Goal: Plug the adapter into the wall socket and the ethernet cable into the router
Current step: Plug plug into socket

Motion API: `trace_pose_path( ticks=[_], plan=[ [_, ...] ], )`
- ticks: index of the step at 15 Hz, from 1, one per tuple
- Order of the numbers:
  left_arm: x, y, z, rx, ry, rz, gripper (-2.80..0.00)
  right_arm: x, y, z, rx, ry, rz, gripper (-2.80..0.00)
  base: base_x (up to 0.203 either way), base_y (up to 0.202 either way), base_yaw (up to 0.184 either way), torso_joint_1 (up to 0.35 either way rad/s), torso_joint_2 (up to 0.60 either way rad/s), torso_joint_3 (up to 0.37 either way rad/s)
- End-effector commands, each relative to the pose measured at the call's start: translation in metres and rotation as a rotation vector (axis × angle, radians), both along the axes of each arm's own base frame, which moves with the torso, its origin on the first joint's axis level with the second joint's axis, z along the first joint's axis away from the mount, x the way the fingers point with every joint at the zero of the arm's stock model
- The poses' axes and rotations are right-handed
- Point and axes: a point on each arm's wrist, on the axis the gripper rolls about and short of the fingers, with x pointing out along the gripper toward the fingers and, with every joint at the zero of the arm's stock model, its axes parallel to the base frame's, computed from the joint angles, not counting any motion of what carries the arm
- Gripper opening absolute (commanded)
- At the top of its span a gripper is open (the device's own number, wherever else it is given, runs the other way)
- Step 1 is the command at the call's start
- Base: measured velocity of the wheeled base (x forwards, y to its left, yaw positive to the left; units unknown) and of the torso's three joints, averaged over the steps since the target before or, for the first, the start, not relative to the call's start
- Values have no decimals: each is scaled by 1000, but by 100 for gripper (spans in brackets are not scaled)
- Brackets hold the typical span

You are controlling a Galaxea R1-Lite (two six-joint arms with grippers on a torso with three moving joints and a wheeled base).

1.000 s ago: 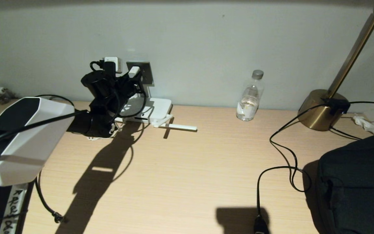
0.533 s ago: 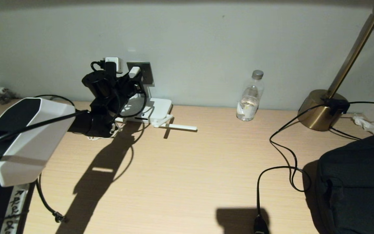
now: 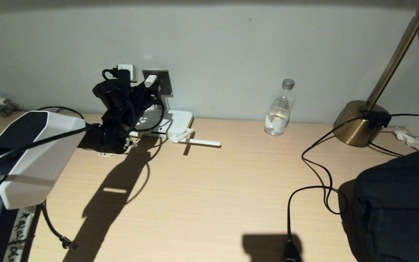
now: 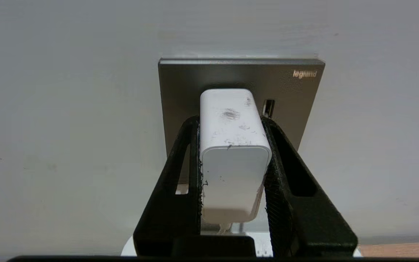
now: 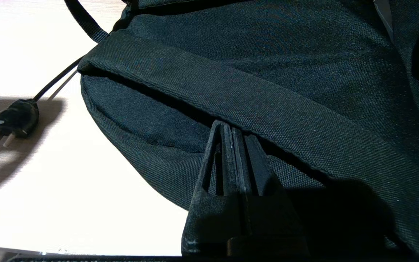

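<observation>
**Adapter held at the wall socket by the left end effector**

The left end effector is up against the wall, its two black fingers pinching the small white rounded plastic adapter by its long sides. The adapter's far end lies against the face of the square grey metallic wall socket, roughly in the middle of the plate; whether its prongs are fully seated cannot be told. From the head camera the same adapter shows as a white block meeting the socket, with the black wrist of the left arm just below it.

Directly under the socket, against the wall, the flat white rounded router lies on the light wooden surface, one thin white stick antenna lying flat in front of it. The wall just beside the socket is bare. The ethernet cable's clear plug cannot be made out.

Well away from the socket along the wall stand a clear plastic water bottle and, further still, a brass lamp base whose thin black cord trails across the surface to a black plug.

The right end effector has its fingers pressed together, empty, over a black fabric bag at the surface's near corner, far from the socket.
</observation>
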Motion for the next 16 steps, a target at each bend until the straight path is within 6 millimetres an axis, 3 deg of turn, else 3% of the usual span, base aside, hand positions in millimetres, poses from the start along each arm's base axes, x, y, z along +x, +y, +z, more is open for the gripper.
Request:
trace_pose_path(
  ticks=[1,16],
  plan=[
    [3,0,-2,-3,-10,1,-280,0,0,0,-1,1,3,-280,0,0,0,0,0,0],
    [7,-1,0,-5,22,22,-280,0,0,0,-1,1,0,-280,0,0,0,0,0,0]
  ],
)
